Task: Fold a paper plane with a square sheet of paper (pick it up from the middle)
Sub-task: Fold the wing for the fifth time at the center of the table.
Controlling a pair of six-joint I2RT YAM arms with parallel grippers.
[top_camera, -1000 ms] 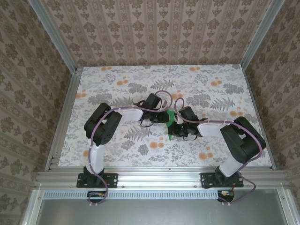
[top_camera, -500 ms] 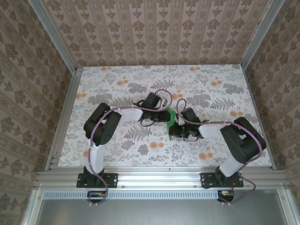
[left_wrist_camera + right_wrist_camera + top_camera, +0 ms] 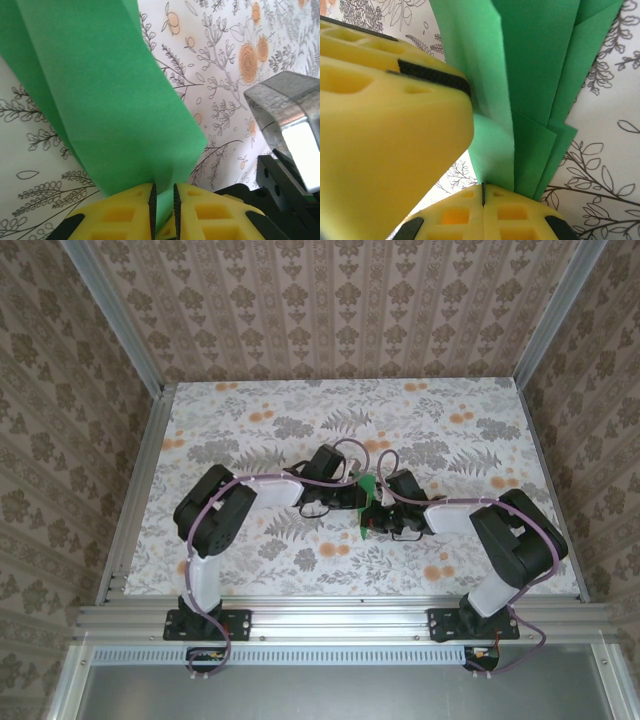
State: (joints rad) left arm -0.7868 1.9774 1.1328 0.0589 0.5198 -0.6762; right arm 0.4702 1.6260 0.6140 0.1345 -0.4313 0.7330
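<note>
The green sheet of paper (image 3: 367, 485) is folded into long stacked layers and held up off the table between my two grippers near the table's middle. In the left wrist view the paper (image 3: 100, 90) rises from my left gripper (image 3: 163, 200), whose pads stand slightly apart around a folded edge with a narrow green-filled gap. In the right wrist view the layered flaps (image 3: 535, 75) fan upward from my right gripper (image 3: 483, 192), whose jaws meet tightly on a lower edge. A yellow left fingertip (image 3: 385, 125) sits close beside. From above, left gripper (image 3: 353, 496) and right gripper (image 3: 372, 514) almost touch.
The floral-patterned table (image 3: 250, 420) is bounded by aluminium rails and wallpapered walls. A grey metal part of the right arm (image 3: 285, 105) sits just right of the left fingers. Both arms (image 3: 215, 510) fold inward from the near edge.
The right jaws have pressed fully together on the paper. The left arm has shifted slightly, its wrist nudging closer to the right gripper. The paper stays between them.
</note>
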